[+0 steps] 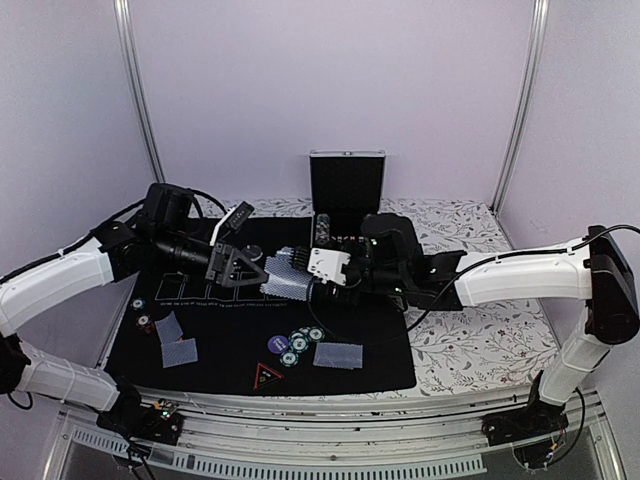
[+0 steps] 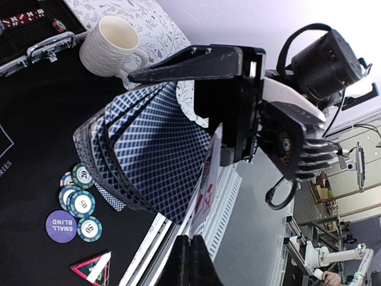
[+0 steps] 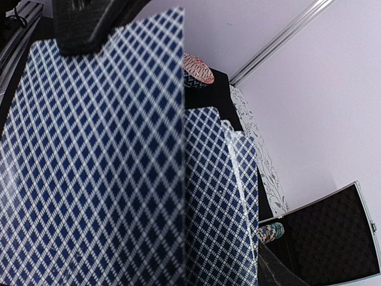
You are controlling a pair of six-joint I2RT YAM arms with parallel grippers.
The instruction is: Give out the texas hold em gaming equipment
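Pinching one card (image 3: 89,155) off the fan (image 2: 149,149)
Left gripper (image 1: 262,277) clamps its near edge; right gripper (image 1: 300,272), dead ahead, holds the rest.

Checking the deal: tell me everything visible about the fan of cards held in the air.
The fan of cards is a spread stack of thin cards, backs in a dark blue and white diamond pattern. It hangs above the black mat, clamped in the right tool; the shut left tool seems to pinch its front card.
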